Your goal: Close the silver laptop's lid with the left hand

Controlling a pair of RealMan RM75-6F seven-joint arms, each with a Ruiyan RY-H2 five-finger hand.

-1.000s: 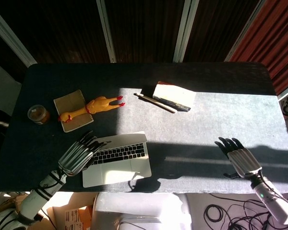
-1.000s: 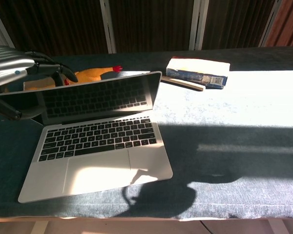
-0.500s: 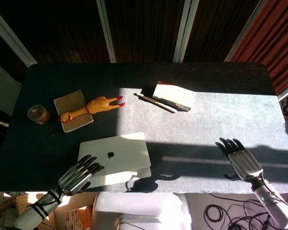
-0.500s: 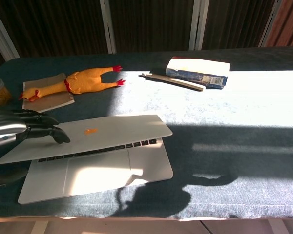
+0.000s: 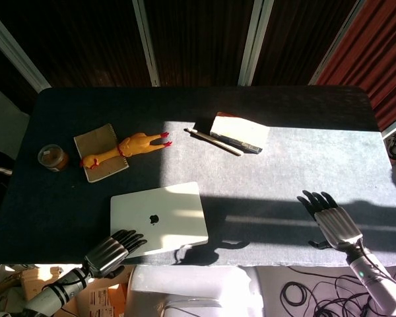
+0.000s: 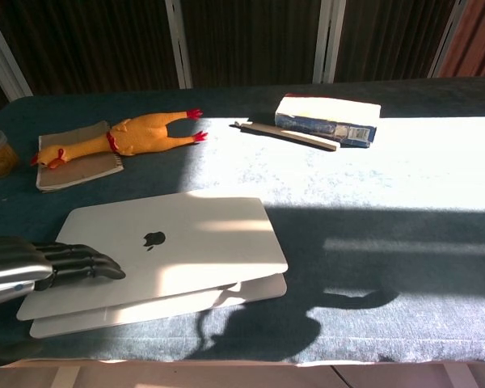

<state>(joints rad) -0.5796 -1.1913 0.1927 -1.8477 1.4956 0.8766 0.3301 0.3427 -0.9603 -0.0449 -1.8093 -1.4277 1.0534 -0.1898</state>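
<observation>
The silver laptop (image 5: 160, 216) lies near the table's front edge with its lid almost flat. The chest view shows a thin gap left between the lid (image 6: 170, 242) and the base at the front. My left hand (image 6: 56, 263) rests its fingers on the lid's near left corner and holds nothing. From the head view that left hand (image 5: 113, 249) sits at the table's front edge, just off the laptop's front left corner. My right hand (image 5: 330, 214) hovers over the table at the front right, fingers spread and empty; the chest view does not show it.
A yellow rubber chicken (image 5: 129, 148) lies partly on a tan notebook (image 6: 73, 166) at the back left. A small jar (image 5: 53, 157) stands left of them. A book (image 5: 239, 132) with a wooden stick (image 5: 214, 141) beside it lies behind the laptop, to the right.
The lid has dropped from half open to nearly shut. My left hand followed it down and drew back toward the front left corner. The right hand stayed put.
</observation>
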